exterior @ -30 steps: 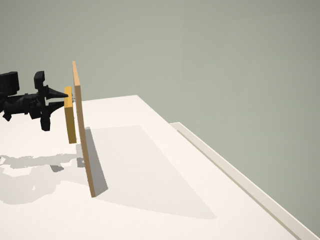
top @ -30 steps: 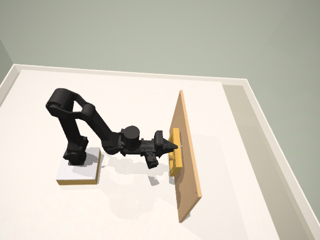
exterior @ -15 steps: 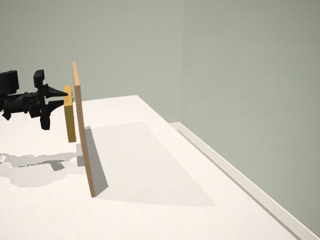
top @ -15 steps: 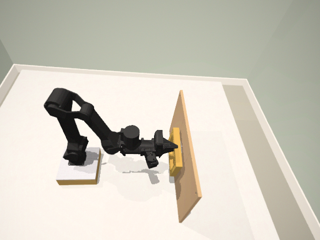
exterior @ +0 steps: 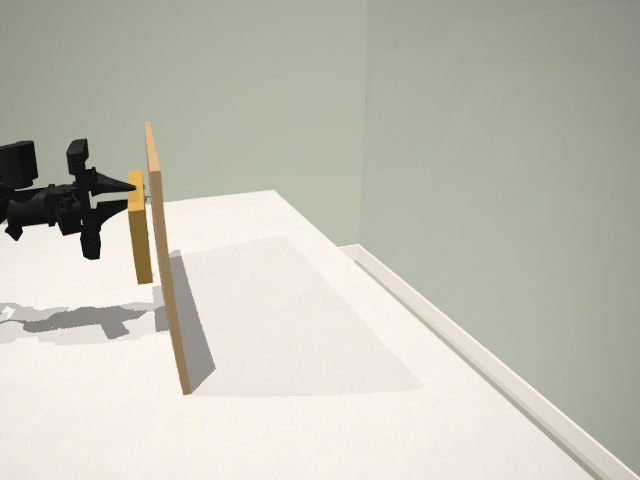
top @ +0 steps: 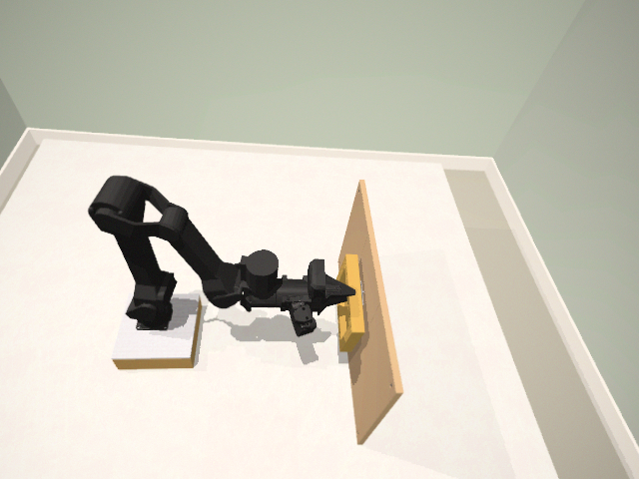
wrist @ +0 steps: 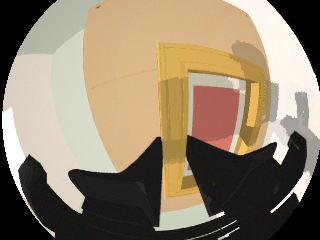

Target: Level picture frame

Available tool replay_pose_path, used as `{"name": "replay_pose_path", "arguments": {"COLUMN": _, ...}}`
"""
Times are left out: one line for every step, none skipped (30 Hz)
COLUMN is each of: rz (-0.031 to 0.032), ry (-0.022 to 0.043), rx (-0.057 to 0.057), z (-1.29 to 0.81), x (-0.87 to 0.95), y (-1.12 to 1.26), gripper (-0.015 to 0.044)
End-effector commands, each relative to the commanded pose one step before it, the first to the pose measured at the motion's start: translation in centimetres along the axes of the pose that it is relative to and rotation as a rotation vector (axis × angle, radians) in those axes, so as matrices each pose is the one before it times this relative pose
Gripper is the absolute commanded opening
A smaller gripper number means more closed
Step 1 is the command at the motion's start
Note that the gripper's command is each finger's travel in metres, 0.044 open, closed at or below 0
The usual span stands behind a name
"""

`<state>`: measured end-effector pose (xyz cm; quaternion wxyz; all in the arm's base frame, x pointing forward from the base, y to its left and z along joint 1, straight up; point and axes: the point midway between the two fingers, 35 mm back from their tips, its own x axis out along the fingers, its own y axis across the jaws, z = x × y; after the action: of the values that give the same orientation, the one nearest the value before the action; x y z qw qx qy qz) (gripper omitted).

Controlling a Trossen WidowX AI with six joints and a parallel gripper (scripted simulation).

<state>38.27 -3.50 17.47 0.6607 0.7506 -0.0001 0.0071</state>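
Observation:
The yellow picture frame (top: 356, 319) (exterior: 139, 242) (wrist: 172, 100), with a red picture and pale border seen in the wrist view, is upright in front of the wooden panel (top: 372, 355) (exterior: 171, 310) (wrist: 125, 100). My gripper (top: 353, 292) (exterior: 131, 196) (wrist: 172, 140) is shut on the frame's top bar, one finger over its top and the other inside the opening. Small grey metal parts (exterior: 146, 197) show in the gap between frame and panel. The notched strip is hidden, and whether the screw sits in a notch cannot be told. I cannot tell exactly how level the frame is.
The panel stands upright on the pale floor, reaching beyond the frame on both sides. The arm's base stands on a white-topped block (top: 155, 345) at the left of the top view. Shadows of the arm and panel fall on the floor. Greenish walls are behind.

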Motion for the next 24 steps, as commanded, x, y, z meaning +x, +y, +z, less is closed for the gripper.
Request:
{"name": "replay_pose_path", "arguments": {"rz": 0.00984, "ry": 0.00146, "rx": -0.0006, "z": -0.06, "x": 0.014, "y": 0.261, "gripper": 0.0}}
{"name": "replay_pose_path", "arguments": {"rz": 0.0, "ry": 0.0, "rx": 0.0, "z": -0.008, "x": 0.0, "y": -0.009, "gripper": 0.0}}
{"name": "replay_pose_path", "arguments": {"rz": 0.0, "ry": 0.0, "rx": 0.0, "z": -0.006, "x": 0.0, "y": 0.007, "gripper": 0.0}}
{"name": "replay_pose_path", "arguments": {"rz": 0.0, "ry": 0.0, "rx": 0.0, "z": -0.006, "x": 0.0, "y": 0.014, "gripper": 0.0}}
{"name": "replay_pose_path", "arguments": {"rz": 0.0, "ry": 0.0, "rx": 0.0, "z": -0.012, "x": 0.0, "y": 0.021, "gripper": 0.0}}
{"name": "replay_pose_path", "arguments": {"rz": 0.0, "ry": 0.0, "rx": 0.0, "z": -0.015, "x": 0.0, "y": 0.021, "gripper": 0.0}}
{"name": "replay_pose_path", "arguments": {"rz": 0.0, "ry": 0.0, "rx": 0.0, "z": -0.021, "x": 0.0, "y": 0.023, "gripper": 0.0}}
{"name": "replay_pose_path", "arguments": {"rz": 0.0, "ry": 0.0, "rx": 0.0, "z": -0.018, "x": 0.0, "y": 0.014, "gripper": 0.0}}
{"name": "replay_pose_path", "arguments": {"rz": 0.0, "ry": 0.0, "rx": 0.0, "z": -0.019, "x": 0.0, "y": 0.009, "gripper": 0.0}}
{"name": "replay_pose_path", "arguments": {"rz": 0.0, "ry": 0.0, "rx": 0.0, "z": -0.012, "x": 0.0, "y": 0.002, "gripper": 0.0}}
{"name": "replay_pose_path", "arguments": {"rz": 0.0, "ry": 0.0, "rx": 0.0, "z": -0.01, "x": 0.0, "y": 0.001, "gripper": 0.0}}
{"name": "replay_pose_path", "arguments": {"rz": 0.0, "ry": 0.0, "rx": 0.0, "z": -0.01, "x": 0.0, "y": 0.0, "gripper": 0.0}}
{"name": "replay_pose_path", "arguments": {"rz": 0.0, "ry": 0.0, "rx": 0.0, "z": -0.01, "x": 0.0, "y": 0.0, "gripper": 0.0}}
{"name": "replay_pose_path", "arguments": {"rz": 0.0, "ry": 0.0, "rx": 0.0, "z": -0.01, "x": 0.0, "y": 0.0, "gripper": 0.0}}
{"name": "replay_pose_path", "arguments": {"rz": 0.0, "ry": 0.0, "rx": 0.0, "z": -0.01, "x": 0.0, "y": 0.0, "gripper": 0.0}}
{"name": "replay_pose_path", "arguments": {"rz": 0.0, "ry": 0.0, "rx": 0.0, "z": -0.01, "x": 0.0, "y": 0.0, "gripper": 0.0}}
{"name": "replay_pose_path", "arguments": {"rz": 0.0, "ry": 0.0, "rx": 0.0, "z": -0.01, "x": 0.0, "y": 0.0, "gripper": 0.0}}
{"name": "replay_pose_path", "arguments": {"rz": 0.0, "ry": 0.0, "rx": 0.0, "z": -0.01, "x": 0.0, "y": 0.0, "gripper": 0.0}}
{"name": "replay_pose_path", "arguments": {"rz": 0.0, "ry": 0.0, "rx": 0.0, "z": -0.01, "x": 0.0, "y": 0.0, "gripper": 0.0}}
{"name": "replay_pose_path", "arguments": {"rz": 0.0, "ry": 0.0, "rx": 0.0, "z": -0.01, "x": 0.0, "y": 0.0, "gripper": 0.0}}
{"name": "replay_pose_path", "arguments": {"rz": 0.0, "ry": 0.0, "rx": 0.0, "z": -0.01, "x": 0.0, "y": 0.0, "gripper": 0.0}}
{"name": "replay_pose_path", "arguments": {"rz": 0.0, "ry": 0.0, "rx": 0.0, "z": -0.01, "x": 0.0, "y": 0.0, "gripper": 0.0}}
{"name": "replay_pose_path", "arguments": {"rz": 0.0, "ry": 0.0, "rx": 0.0, "z": -0.01, "x": 0.0, "y": 0.0, "gripper": 0.0}}
{"name": "replay_pose_path", "arguments": {"rz": 0.0, "ry": 0.0, "rx": 0.0, "z": -0.01, "x": 0.0, "y": 0.0, "gripper": 0.0}}
